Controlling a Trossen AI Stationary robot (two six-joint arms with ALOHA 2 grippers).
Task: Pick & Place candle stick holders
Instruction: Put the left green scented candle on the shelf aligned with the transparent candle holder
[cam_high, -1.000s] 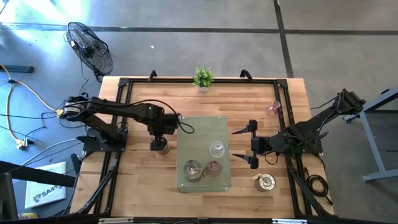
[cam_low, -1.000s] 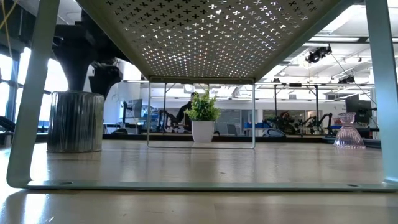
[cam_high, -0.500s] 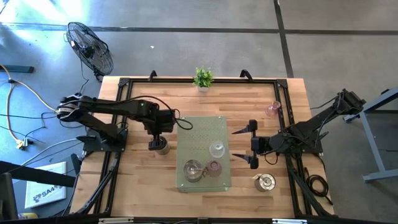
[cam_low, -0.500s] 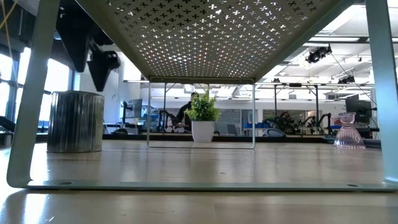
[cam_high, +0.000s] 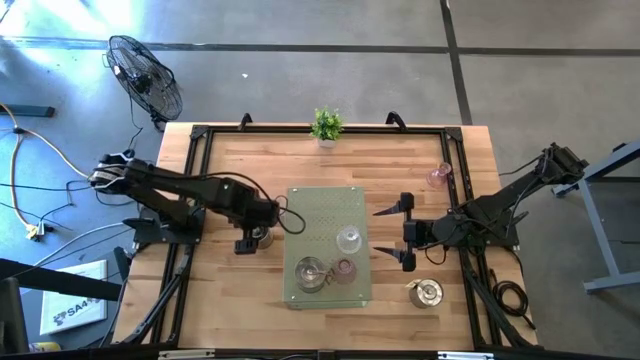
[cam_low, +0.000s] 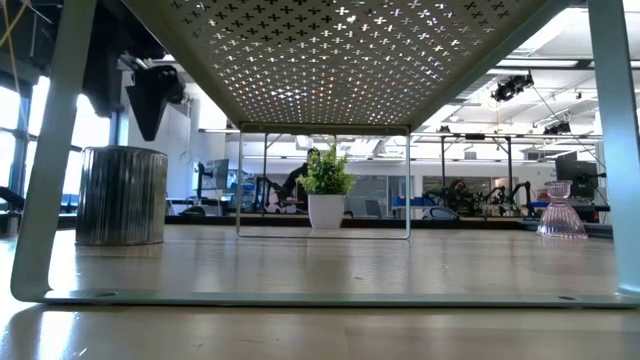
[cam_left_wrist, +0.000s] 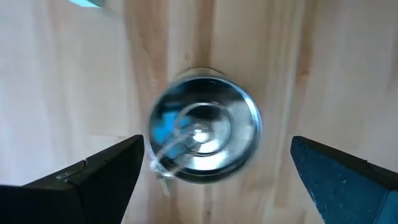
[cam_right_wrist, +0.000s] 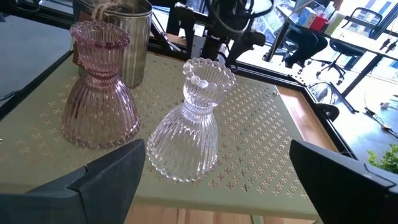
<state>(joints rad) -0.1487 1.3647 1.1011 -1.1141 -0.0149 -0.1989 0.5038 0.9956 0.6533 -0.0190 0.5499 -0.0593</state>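
The left gripper (cam_high: 252, 238) hangs with jaws wide directly over a silver holder (cam_left_wrist: 202, 133) standing on the tabletop (cam_high: 230, 290) just beside the perforated stand (cam_high: 325, 205); if it drops off-centre, a jaw could clip the rim and tip or skid the holder against the stand's leg. The right gripper (cam_high: 402, 232) waits with jaws wide beside the stand, where a clear glass holder (cam_right_wrist: 188, 128), a pink one (cam_right_wrist: 99, 94) and another silver one (cam_high: 309, 272) sit. Compared with a second ago, the left arm has risen a little, while the right arm is unchanged.
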